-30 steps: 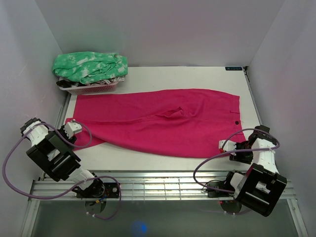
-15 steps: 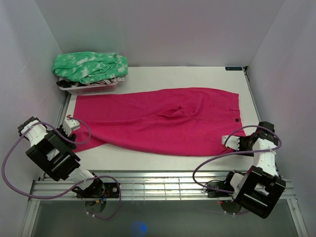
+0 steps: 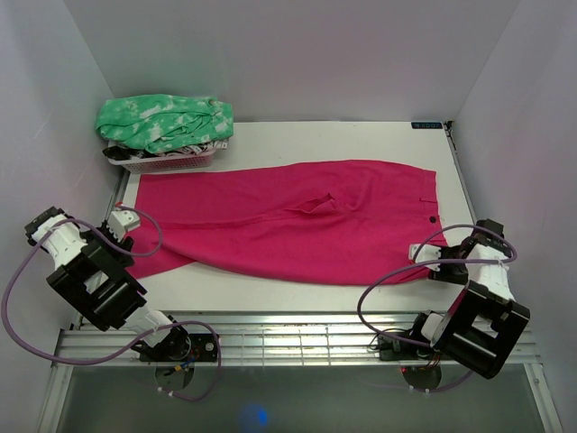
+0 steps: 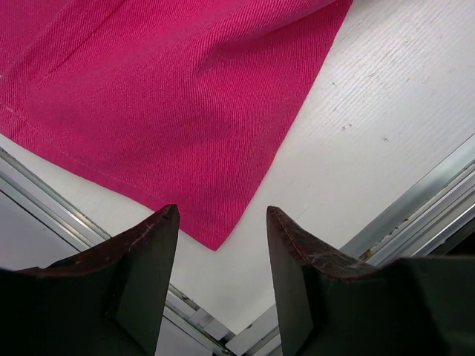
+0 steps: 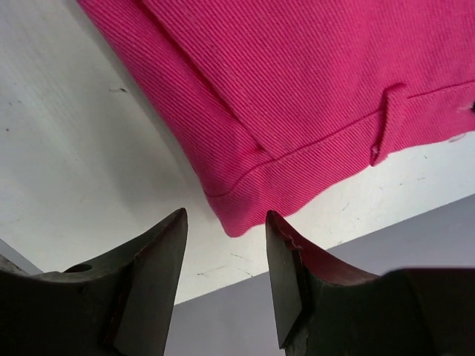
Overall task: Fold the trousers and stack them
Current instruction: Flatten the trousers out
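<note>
The magenta-pink trousers point(image 3: 288, 221) lie flat across the white table, waistband at the right, leg hems at the left. My left gripper point(image 3: 124, 224) is open at the table's left edge; in the left wrist view the near hem corner point(image 4: 215, 241) lies just ahead of its fingertips point(image 4: 223, 215), apart from them. My right gripper point(image 3: 422, 255) is open at the table's right edge; in the right wrist view the near waistband corner point(image 5: 237, 222) with a belt loop point(image 5: 386, 122) lies just ahead of its fingertips point(image 5: 226, 219), untouched.
A pink basket point(image 3: 167, 162) at the back left holds a green-and-white mottled garment point(image 3: 167, 122). Metal rails point(image 3: 288, 338) run along the table's near edge. Walls close in on both sides.
My left gripper has risen a little over the hem corner. My right gripper has moved a little toward the back of the table. The trousers stay flat.
</note>
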Tool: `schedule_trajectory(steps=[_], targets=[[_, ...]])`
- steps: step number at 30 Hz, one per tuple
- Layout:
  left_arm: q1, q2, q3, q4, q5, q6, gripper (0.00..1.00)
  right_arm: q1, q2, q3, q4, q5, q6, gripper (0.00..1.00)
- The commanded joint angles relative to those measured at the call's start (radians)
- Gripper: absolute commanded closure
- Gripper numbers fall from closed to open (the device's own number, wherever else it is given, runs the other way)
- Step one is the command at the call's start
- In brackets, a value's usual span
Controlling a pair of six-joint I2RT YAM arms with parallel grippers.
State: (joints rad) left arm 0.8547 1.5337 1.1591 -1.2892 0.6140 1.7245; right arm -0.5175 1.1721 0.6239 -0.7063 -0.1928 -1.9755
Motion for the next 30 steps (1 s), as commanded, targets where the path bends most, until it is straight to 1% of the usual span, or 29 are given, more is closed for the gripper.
schedule_trajectory(steps=[1,4,7,8,9,10,12,13,14,15,17,18,19,21,23,27,30], targets=[[0.004,0.000,0.037,-0.038,0.055,-0.016,0.38,-0.006,-0.015,-0.049,0.039,-0.005,-0.307,0.48],[0.003,0.002,0.024,-0.041,0.040,0.006,0.38,-0.006,-0.025,-0.110,0.092,0.001,-0.328,0.48],[0.017,0.011,-0.001,-0.018,0.003,0.030,0.39,-0.006,-0.008,-0.159,0.152,0.015,-0.339,0.56],[0.024,0.016,-0.006,-0.009,-0.005,0.050,0.39,-0.006,0.004,-0.170,0.190,0.019,-0.339,0.63],[0.029,0.020,-0.012,-0.001,-0.034,0.069,0.39,-0.006,0.011,-0.182,0.215,0.023,-0.336,0.67],[0.036,0.023,-0.031,0.019,-0.055,0.095,0.40,-0.006,0.027,-0.188,0.232,0.027,-0.330,0.77],[0.055,0.014,-0.055,0.050,-0.092,0.208,0.41,-0.004,0.040,-0.175,0.240,0.023,-0.304,0.90],[0.066,0.010,-0.062,0.068,-0.089,0.257,0.42,-0.006,0.044,-0.161,0.231,0.016,-0.271,0.92],[0.085,0.008,-0.065,0.073,-0.082,0.305,0.44,-0.006,0.050,-0.124,0.216,0.012,-0.255,0.92],[0.092,0.009,-0.064,0.077,-0.076,0.387,0.44,-0.006,0.052,-0.106,0.182,0.001,-0.240,0.92],[0.095,0.019,-0.056,0.083,-0.051,0.455,0.46,-0.004,0.066,-0.041,0.136,-0.005,-0.204,0.92],[0.095,0.029,-0.049,0.079,-0.043,0.527,0.51,-0.004,0.070,-0.014,0.101,-0.011,-0.186,0.92],[0.095,0.031,-0.064,0.076,-0.054,0.619,0.54,-0.003,0.070,-0.007,0.094,-0.010,-0.181,0.92],[0.095,0.022,-0.102,0.094,-0.103,0.693,0.59,0.004,0.066,-0.001,0.079,-0.002,-0.169,0.92],[0.095,0.003,-0.173,0.148,-0.144,0.760,0.59,0.008,0.060,-0.001,0.071,0.004,-0.164,0.92],[0.095,0.006,-0.231,0.185,-0.203,0.782,0.61,0.016,0.054,0.010,0.027,0.003,-0.148,0.92],[0.095,-0.010,-0.269,0.205,-0.215,0.779,0.60,0.016,0.064,0.026,0.016,0.006,-0.131,0.92]])
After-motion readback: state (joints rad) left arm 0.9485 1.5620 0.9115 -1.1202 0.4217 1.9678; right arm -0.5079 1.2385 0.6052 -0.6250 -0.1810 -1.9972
